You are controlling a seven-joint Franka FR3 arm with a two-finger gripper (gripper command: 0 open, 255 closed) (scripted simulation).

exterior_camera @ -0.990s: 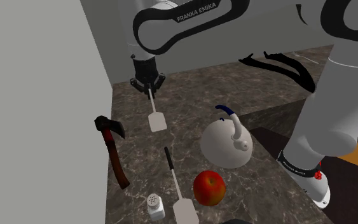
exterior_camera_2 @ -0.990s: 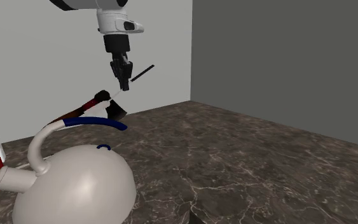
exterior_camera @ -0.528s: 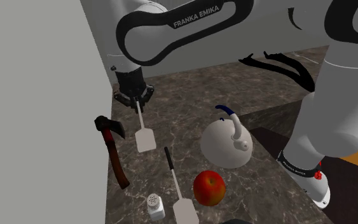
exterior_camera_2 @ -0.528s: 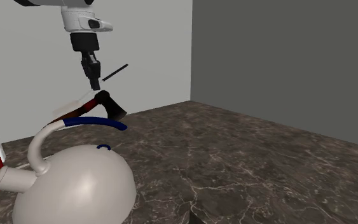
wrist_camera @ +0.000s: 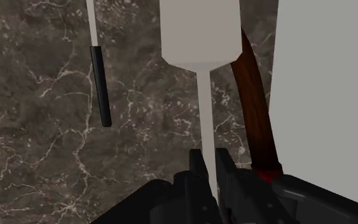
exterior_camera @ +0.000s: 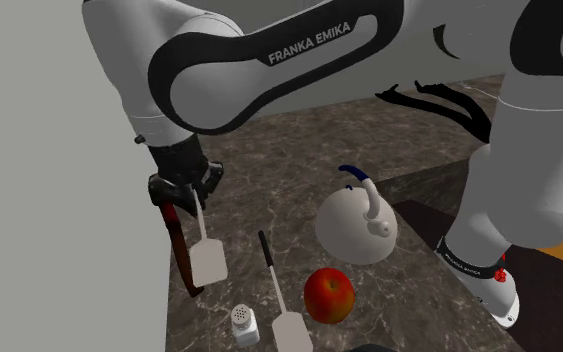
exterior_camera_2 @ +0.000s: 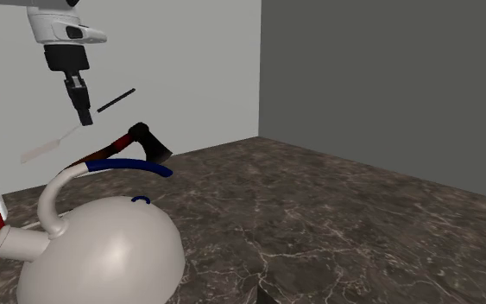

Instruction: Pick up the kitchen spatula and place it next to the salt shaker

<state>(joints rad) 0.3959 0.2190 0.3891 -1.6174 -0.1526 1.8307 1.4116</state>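
My gripper [exterior_camera: 191, 192] is shut on the thin pale shaft of a spatula [exterior_camera: 207, 262] and holds it in the air above the dark marble counter [exterior_camera: 279, 170]. Its white blade hangs over the counter beside the axe [exterior_camera: 181, 258]. In the second exterior view the gripper [exterior_camera_2: 84, 117] clasps the spatula [exterior_camera_2: 42, 151] mid-shaft, with the black handle end sticking out the other side. The wrist view has the gripper [wrist_camera: 208, 168] clamped on the spatula [wrist_camera: 201, 32]. The white salt shaker [exterior_camera: 244, 325] stands near the counter's front edge, below the blade in the shoulder view.
A second spatula [exterior_camera: 274, 280] lies on the counter between the salt shaker and a red apple [exterior_camera: 328, 295]. A white kettle [exterior_camera: 357, 225] with a blue handle stands further right. A grey wall [exterior_camera: 49, 200] borders the counter's left. Black cables [exterior_camera: 439, 100] lie at the back.
The arm has carried the spatula toward the shoulder view's lower left, from the back of the counter to above the axe, closer to the salt shaker. The grip stays shut.
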